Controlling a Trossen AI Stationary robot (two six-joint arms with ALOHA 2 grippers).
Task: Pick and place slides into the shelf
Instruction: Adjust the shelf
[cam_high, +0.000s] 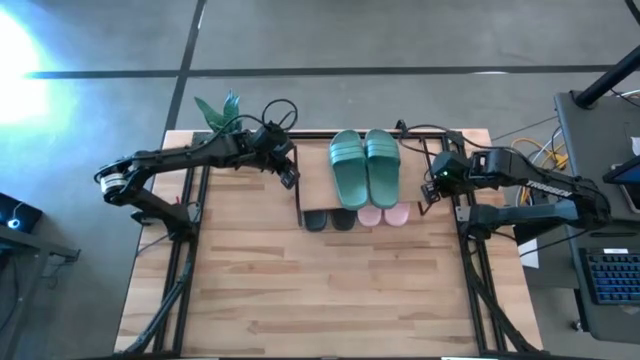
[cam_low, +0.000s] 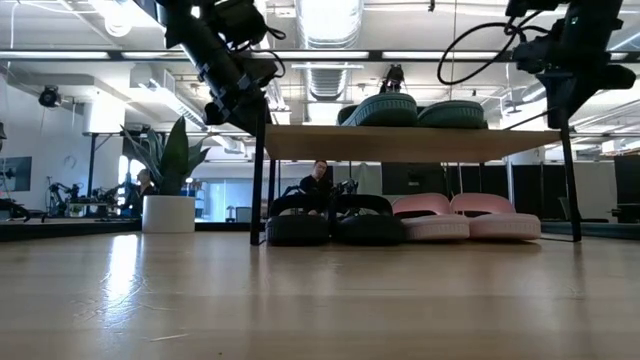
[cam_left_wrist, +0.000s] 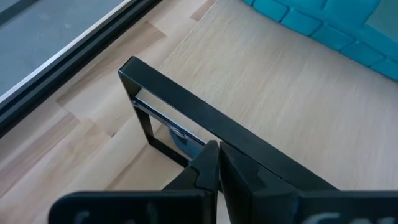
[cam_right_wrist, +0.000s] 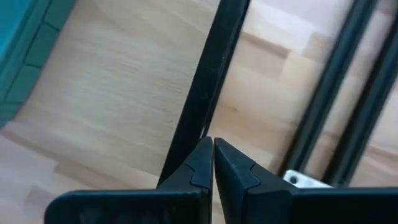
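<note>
The job looks all but finished: the green pair (cam_high: 365, 167) sits on the shelf (cam_high: 310, 152) top board, black pair (cam_low: 335, 227) and pink pair (cam_low: 468, 222) apparently underneath, while left pincer (cam_high: 287, 176) and right pincer (cam_high: 429, 192), both pressed together and empty, flank it.

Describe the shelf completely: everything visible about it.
The shelf is a low rack with a thin black metal frame and a light wooden top board, standing upright at the table's far edge. The dark green pair lies side by side on the top board; beneath it, the black pair and the pale pink pair sit in a row. The shut left gripper and shut right gripper sit at its two ends.
</note>
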